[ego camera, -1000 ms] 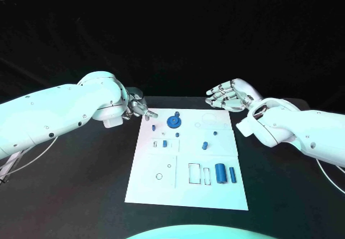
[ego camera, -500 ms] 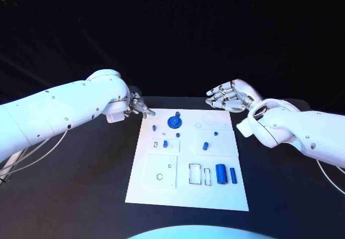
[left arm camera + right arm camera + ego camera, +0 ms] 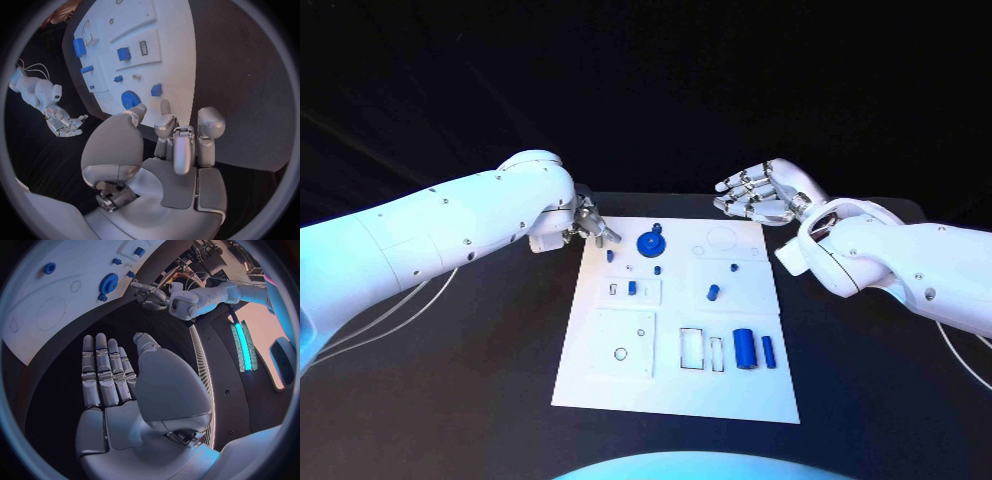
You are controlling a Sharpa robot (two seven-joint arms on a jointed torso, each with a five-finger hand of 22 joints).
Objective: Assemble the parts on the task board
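White board [image 3: 678, 330]: lies mid-table on the black table [image 3: 473, 350], between the two hands.
Right hand [image 3: 759, 192]: beyond the board's far right corner, off the board, fingers straight and side by side, holding nothing.
Left hand [image 3: 583, 221]: at the board's far left corner, fingers partly curled, nothing in them.
Gear [image 3: 649, 243]: blue, on the board's far part, just beside the left hand's fingertips [image 3: 165, 106].
Cylinder [image 3: 744, 349]: blue, near part of the board, well apart from both hands.

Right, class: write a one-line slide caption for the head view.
Left hand reaches the task board's far corner beside the blue gear; right hand waits open beyond it.
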